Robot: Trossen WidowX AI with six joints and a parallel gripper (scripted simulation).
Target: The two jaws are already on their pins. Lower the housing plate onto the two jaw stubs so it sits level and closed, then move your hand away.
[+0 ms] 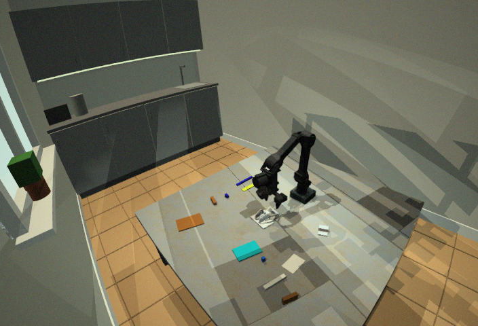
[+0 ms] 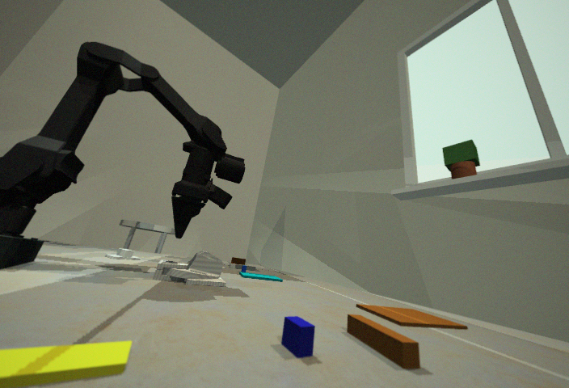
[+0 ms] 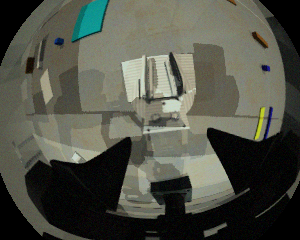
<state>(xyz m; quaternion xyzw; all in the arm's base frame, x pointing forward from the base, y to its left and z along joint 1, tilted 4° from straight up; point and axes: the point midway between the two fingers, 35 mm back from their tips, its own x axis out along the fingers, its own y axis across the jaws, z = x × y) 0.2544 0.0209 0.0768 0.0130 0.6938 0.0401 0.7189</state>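
Observation:
The white base plate (image 1: 263, 225) (image 2: 209, 283) (image 3: 129, 91) lies flat on the table. The two upright jaws stand side by side on it, one jaw (image 3: 144, 75) left and the dark-faced jaw (image 3: 175, 72) right in the wrist view. The pale housing plate (image 3: 171, 105) lies across their near ends and looks roughly level; its contact with the stubs is too small to tell. My gripper (image 1: 271, 201) (image 2: 179, 236) (image 3: 170, 136) is open and empty, raised clear above the assembly on its robot-base side.
A teal plate (image 1: 246, 250) (image 2: 261, 276) (image 3: 91, 20), an orange plate (image 1: 190, 222) (image 2: 410, 316), a yellow bar (image 1: 248, 187) (image 2: 52, 361) (image 3: 260, 123) and small blue and brown blocks lie around. A small white piece (image 1: 323, 230) (image 2: 124, 253) stands on the assembly's other side.

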